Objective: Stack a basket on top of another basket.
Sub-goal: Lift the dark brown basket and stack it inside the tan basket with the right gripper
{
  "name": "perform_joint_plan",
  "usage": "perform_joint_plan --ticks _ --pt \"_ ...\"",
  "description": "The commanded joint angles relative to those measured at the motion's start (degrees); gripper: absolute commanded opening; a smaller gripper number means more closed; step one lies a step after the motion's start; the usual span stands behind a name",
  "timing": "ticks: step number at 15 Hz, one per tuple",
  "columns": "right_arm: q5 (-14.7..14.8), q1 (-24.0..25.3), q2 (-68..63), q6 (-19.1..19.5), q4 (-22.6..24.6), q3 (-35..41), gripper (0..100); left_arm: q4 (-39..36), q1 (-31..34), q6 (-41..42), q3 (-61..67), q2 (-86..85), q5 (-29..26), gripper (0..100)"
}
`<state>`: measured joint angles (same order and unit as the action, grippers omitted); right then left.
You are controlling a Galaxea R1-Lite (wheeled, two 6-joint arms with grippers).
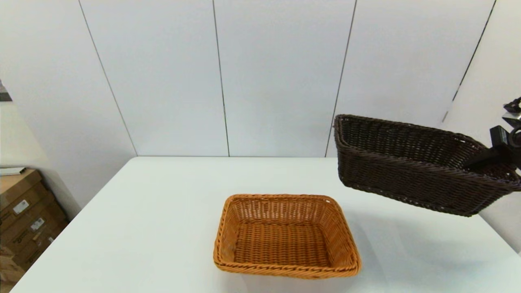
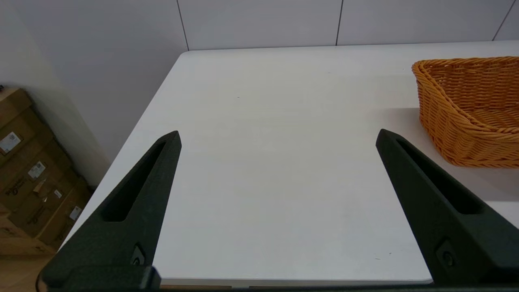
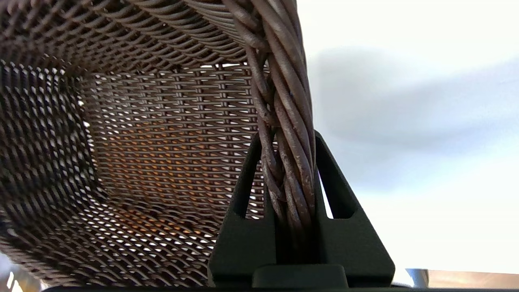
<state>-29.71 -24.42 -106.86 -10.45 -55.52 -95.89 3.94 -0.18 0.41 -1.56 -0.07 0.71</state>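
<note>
The right gripper (image 3: 288, 162) clamps the braided rim of the dark brown rectangular wicker basket (image 1: 411, 162), held airborne; the orange-tan rectangular wicker basket (image 1: 285, 236) sits below, leftward, on the white table (image 1: 142, 228). The left gripper (image 2: 277, 138) hangs spread wide.

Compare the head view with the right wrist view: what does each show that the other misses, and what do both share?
Only the head view shows the dark brown woven wicker basket whole, lifted clear of the white table and tilted, up and to the right of the orange-tan woven wicker basket, which rests on the table.

Only the right wrist view shows the grip: the right gripper is shut on the dark basket's braided rim, one finger inside, one outside.

Both show the dark basket held by the right gripper; the wrist view glimpses orange only through the weave.
</note>
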Motion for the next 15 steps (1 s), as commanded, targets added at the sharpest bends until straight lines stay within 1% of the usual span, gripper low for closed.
perform_joint_plan --ticks 1,5,8,9,11,13,15 --pt "-0.35 8.07 0.25 -2.74 -1.79 -0.17 0 0.02 0.01 0.02 -0.02 -0.01 0.00 100" --pt "0.00 20.20 0.95 -6.78 -1.79 0.79 0 0.02 0.01 0.02 -0.02 -0.01 0.00 100" --pt "0.62 27.41 0.78 -10.38 -1.00 0.88 0 0.02 0.01 0.02 -0.02 -0.01 0.00 100" --pt "1.50 29.52 0.52 -11.53 0.23 1.06 0 0.02 0.01 0.02 -0.02 -0.01 0.00 100" --pt "5.10 34.00 -0.19 -14.43 4.98 3.61 0 0.02 0.01 0.02 -0.02 -0.01 0.00 100" --pt "8.88 37.16 -0.28 -15.92 11.13 7.65 0 0.02 0.01 0.02 -0.02 -0.01 0.00 100" --pt "11.69 38.83 -0.01 -17.15 17.99 12.13 0 0.02 0.01 0.02 -0.02 -0.01 0.00 100"
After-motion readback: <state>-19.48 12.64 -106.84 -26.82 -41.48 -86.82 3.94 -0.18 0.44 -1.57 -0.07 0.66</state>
